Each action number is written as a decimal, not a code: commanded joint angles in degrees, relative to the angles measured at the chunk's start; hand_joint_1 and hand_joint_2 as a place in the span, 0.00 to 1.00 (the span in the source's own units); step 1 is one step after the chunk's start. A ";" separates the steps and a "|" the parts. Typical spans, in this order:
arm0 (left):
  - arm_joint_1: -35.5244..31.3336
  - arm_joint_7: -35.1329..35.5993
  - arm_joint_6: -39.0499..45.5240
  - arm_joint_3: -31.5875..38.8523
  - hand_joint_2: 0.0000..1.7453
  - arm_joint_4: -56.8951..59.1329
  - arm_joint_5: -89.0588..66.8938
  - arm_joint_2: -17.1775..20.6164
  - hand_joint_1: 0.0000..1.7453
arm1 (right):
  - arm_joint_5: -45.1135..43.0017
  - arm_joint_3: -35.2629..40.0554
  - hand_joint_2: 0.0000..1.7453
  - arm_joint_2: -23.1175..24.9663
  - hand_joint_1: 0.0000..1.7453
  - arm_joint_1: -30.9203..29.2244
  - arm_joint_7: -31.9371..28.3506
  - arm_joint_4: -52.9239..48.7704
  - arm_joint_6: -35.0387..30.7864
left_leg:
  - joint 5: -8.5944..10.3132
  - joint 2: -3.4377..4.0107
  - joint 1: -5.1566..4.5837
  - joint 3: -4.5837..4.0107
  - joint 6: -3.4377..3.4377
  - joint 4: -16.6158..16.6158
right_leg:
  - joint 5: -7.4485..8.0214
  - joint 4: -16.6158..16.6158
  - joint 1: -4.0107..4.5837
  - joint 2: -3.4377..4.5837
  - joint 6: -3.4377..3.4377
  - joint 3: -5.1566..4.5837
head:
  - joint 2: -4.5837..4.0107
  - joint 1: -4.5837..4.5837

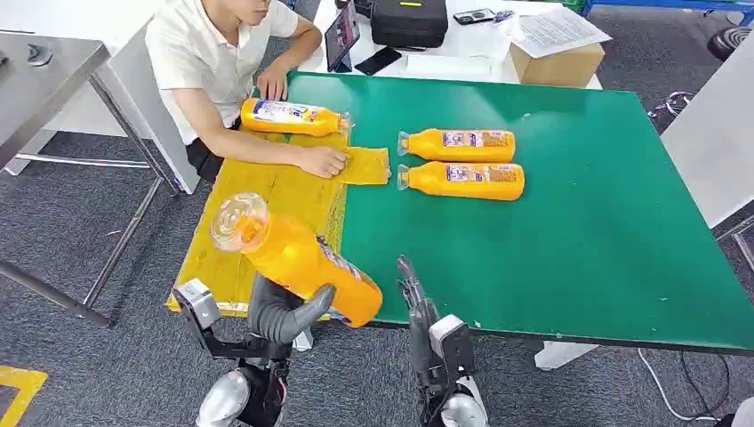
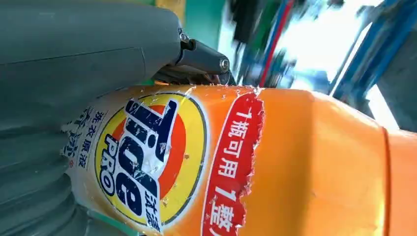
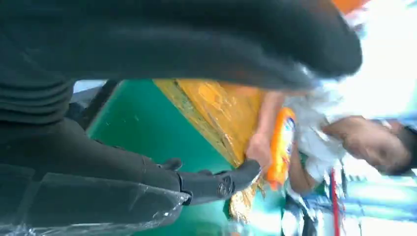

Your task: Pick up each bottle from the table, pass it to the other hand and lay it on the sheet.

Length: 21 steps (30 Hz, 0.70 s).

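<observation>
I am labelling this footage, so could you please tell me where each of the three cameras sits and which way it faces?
Head view: high on the body, looking down at the green table, yellow sheet and a person; both arms show.
Left wrist view: behind the left hand, facing the held bottle; its thumb shows.
Right wrist view: behind the right hand, facing across the table to the person.
Shared: head and left wrist views both show the held bottle.

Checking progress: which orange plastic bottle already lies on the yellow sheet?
The orange plastic bottle beside the person's arm, on the yellow sheet; two others lie on green.
</observation>
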 commanded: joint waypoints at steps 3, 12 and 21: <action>-6.66 -3.07 12.44 1.93 1.00 5.80 -21.41 2.80 1.00 | -3.88 -20.18 0.00 8.56 0.00 5.34 -1.99 -20.73 -19.95 | -0.04 -0.13 0.02 0.11 -0.11 -0.01 | -0.10 0.06 0.01 -0.06 -0.11 0.11 | 0.00 0.02; -20.62 10.73 28.00 4.83 1.00 36.60 -62.30 4.91 1.00 | -0.25 -20.74 0.00 8.84 0.00 1.17 -1.99 -18.24 -22.87 | 0.05 -0.09 0.02 0.26 -0.09 -0.13 | 0.00 -0.09 0.01 -0.05 -0.10 0.26 | 0.00 0.02; -31.26 19.19 14.21 5.19 1.00 54.87 -71.02 5.01 1.00 | -1.16 -20.24 0.00 8.79 0.00 -1.26 -1.99 -14.85 -20.65 | 0.17 0.03 0.08 0.20 -0.22 -0.05 | 0.13 0.00 0.07 0.06 -0.25 0.18 | 0.00 0.02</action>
